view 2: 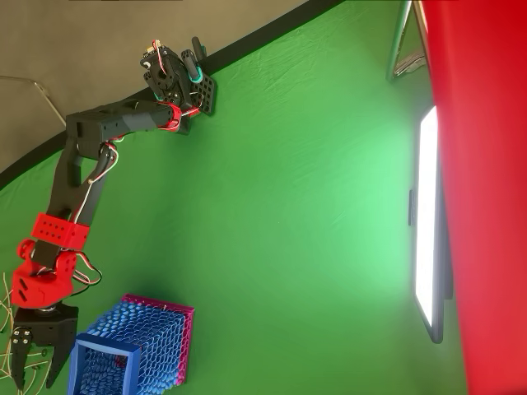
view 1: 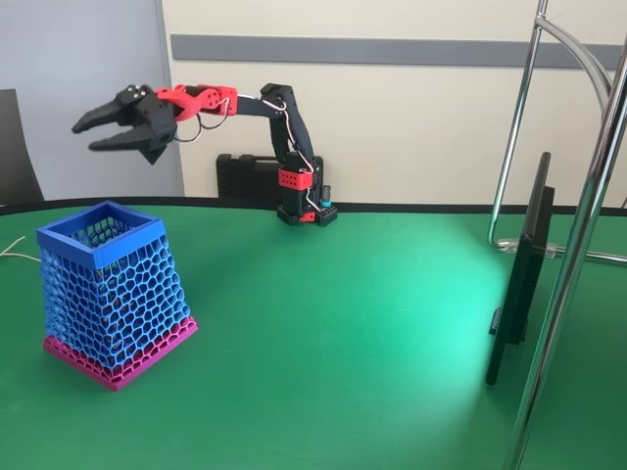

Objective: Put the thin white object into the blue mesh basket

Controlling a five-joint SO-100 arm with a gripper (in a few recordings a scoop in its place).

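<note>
jaws: my gripper [view 1: 98, 134] partly open, nothing between the fingers | stick: I cannot find it – perhaps already in the basket [view 1: 103, 235] | relation: basket below my jaws, slightly toward the arm base [view 2: 177, 78]

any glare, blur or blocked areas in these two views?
Fixed view: bright patch of light on the green table beside the screen; gripper looks slightly soft, basket sharp. Overhead view: screen blown out to white, with a blurred red shape covering the right side; table colour more saturated than in the fixed view.
</note>
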